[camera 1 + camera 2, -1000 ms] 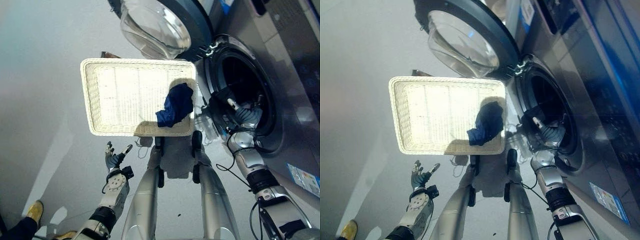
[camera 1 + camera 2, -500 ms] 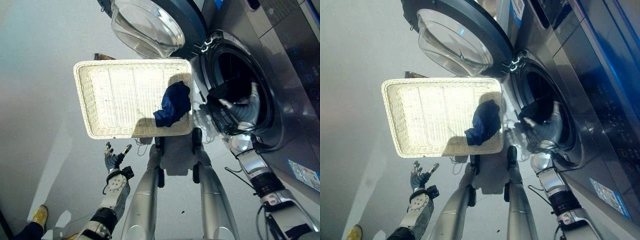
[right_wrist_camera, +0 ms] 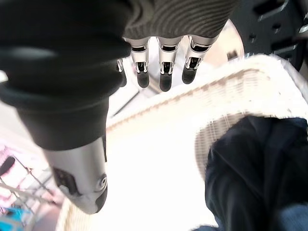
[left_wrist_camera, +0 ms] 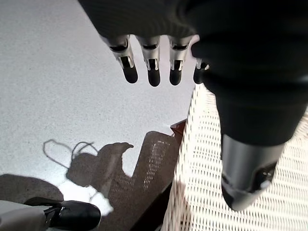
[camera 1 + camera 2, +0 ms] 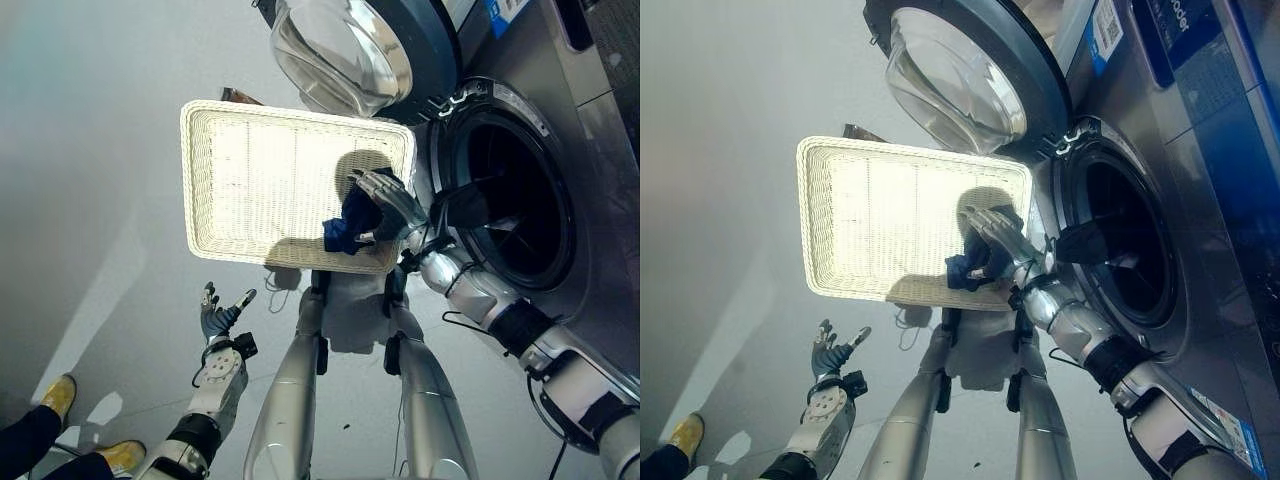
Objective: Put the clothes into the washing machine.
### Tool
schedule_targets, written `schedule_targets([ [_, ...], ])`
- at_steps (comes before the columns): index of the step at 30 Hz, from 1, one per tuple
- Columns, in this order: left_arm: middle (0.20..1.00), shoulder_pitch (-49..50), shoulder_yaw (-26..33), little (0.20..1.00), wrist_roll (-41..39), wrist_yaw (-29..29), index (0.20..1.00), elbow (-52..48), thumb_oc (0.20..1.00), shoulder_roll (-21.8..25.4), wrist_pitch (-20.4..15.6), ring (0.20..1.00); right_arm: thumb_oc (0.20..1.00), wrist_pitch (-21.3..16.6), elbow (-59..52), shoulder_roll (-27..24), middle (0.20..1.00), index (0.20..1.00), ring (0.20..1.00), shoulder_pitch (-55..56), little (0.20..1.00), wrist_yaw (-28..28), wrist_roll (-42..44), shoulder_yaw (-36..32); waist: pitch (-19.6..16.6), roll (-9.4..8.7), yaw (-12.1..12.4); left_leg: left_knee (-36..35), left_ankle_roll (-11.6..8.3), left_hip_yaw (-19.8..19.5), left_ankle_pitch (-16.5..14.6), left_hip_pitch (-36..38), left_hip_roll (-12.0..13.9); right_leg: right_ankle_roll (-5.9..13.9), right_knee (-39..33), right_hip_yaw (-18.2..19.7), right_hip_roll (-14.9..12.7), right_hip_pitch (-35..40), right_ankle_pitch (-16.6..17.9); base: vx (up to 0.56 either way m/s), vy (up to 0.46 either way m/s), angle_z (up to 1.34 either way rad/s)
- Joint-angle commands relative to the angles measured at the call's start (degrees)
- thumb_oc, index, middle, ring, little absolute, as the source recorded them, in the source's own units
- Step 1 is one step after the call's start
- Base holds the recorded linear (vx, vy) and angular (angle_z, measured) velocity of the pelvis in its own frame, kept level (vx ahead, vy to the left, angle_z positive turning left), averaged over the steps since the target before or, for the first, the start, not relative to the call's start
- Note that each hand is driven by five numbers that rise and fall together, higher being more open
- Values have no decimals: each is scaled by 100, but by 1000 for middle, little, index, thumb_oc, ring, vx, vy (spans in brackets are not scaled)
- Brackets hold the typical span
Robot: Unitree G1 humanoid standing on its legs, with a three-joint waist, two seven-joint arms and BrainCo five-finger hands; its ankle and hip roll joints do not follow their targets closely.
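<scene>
Blue cloth (image 5: 352,222) in the basket (image 5: 250,190), near the corner by the washer (image 5: 520,200). Right hand (image 5: 388,198) above it, fingers straight, holding nothing. Left hand (image 5: 218,318) low, relaxed, idle. Could grab too little and drop cloth on floor.

1. Hard light glares off the white basket (image 5: 270,180), washing out its weave.
2. My head casts a shadow into it.
3. My right wrist view is blurred.
</scene>
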Motion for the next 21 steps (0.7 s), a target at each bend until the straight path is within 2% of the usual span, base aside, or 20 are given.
schedule_targets([
  [1,1000,-123,-25,1000,-32,11,1000,103,1000,236,-2,1000,1000,498,235,32,1000,1000,1000,-240,1000,256,-39,176,-110,-123,245,66,54,100,7,-78,-222,406,19,-122,-208,73,342,-1,-69,15],
  [3,1000,-184,-67,1000,-25,3,1000,103,1000,244,30,1000,1000,729,682,99,1000,1000,1000,-355,1000,285,-249,286,-110,-110,305,51,52,70,24,-92,-224,409,15,-167,-217,85,341,3,-57,10],
  [12,1000,-379,-259,1000,58,-42,1000,122,1000,224,111,1000,1000,1112,2328,457,1000,1000,1000,-900,1000,248,-420,393,-110,-20,518,-7,47,-32,87,-180,-238,425,4,-315,-260,54,371,7,-53,6],
  [15,1000,-442,-350,1000,72,-103,1000,172,1000,150,76,1000,1000,1469,3091,670,1000,1000,1000,-1125,1000,341,-868,390,-110,66,608,-5,44,-83,114,-260,-256,419,28,-368,-277,-15,375,10,-24,6],
  [16,1000,-446,-352,1000,70,-103,1000,174,1000,149,76,1000,1000,1484,3122,680,1000,1000,1000,-1139,1000,351,-890,390,-110,69,610,-5,43,-85,115,-263,-256,419,29,-372,-277,-18,374,10,-14,3],
  [19,1000,-444,-431,1000,108,-123,1000,162,1000,62,28,1000,1000,1888,3649,802,1000,1000,1000,-1267,1000,681,-1426,484,-110,142,700,-12,49,-134,136,-321,-279,410,37,-429,-294,-58,376,5,-9,1],
  [21,1000,-440,-464,1000,108,-122,1000,148,1000,47,5,1000,1000,1923,3753,828,1000,1000,1000,-1287,1000,764,-1523,500,-110,164,720,-7,51,-154,143,-338,-289,407,40,-441,-300,-69,380,13,-17,7],
])
